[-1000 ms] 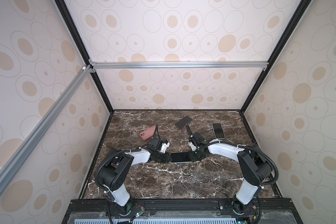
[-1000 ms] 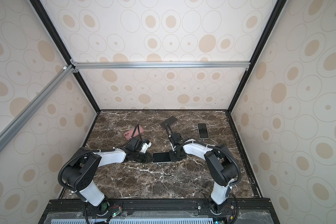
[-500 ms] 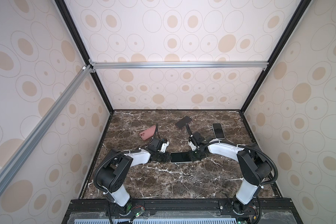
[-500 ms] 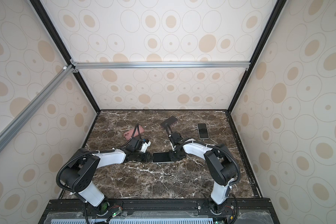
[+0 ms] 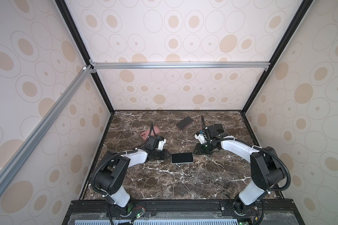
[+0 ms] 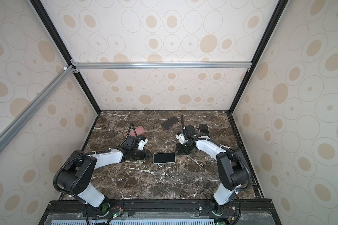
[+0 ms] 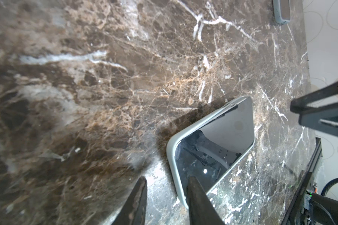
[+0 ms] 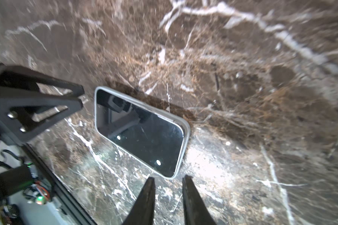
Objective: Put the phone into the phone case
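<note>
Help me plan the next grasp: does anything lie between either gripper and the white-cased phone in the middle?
Nothing visible does. The left gripper and right gripper sit at the short ends of the white-cased phone; only bare marble tabletop shows in the gaps.

Both arms sit low, extended toward the cased phone from opposite ends.
- The left arm has its forearm near flat. The left gripper is at the phone's left short end, jaws parted a little with nothing between them. One finger overlaps the case corner in the left wrist view, possibly touching; can't confirm.
- The right arm has its wrist pitched down. The right gripper is just off the phone's far right corner, jaws slightly parted, empty.
</note>
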Robot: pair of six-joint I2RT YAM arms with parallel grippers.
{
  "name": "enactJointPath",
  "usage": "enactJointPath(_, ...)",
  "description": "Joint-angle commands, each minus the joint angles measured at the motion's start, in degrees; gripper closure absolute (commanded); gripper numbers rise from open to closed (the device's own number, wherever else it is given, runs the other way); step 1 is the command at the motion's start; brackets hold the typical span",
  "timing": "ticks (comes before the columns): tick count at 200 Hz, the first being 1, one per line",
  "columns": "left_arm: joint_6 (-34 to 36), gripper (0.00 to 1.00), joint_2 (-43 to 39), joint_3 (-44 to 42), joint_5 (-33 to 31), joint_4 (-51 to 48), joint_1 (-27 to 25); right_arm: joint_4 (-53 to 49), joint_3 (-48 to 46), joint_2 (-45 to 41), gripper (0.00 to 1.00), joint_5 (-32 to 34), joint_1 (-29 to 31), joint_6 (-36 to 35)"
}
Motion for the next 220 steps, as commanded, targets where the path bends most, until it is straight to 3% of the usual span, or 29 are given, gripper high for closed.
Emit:
enactJointPath(1, -0.4, 0.65, 0.1, 3.1, 1.6, 1.0, 0.4, -1.2, 1.7, 1.2, 0.71, -3.6, -0.6, -2.7)
enactJointPath(80, -0.5, 0.69, 3.6, 3.5, 3.3, 1.0, 0.5, 2.1, 2.4, 7.8, 0.76, -5.7, -2.3, -0.6)
enactJointPath(220, -2.6, 0.76, 6.2, 2.6, 5.7, 4.5, 0.4, 4.7, 1.6, 11.9, 0.83, -7.1, -2.3, 0.7)
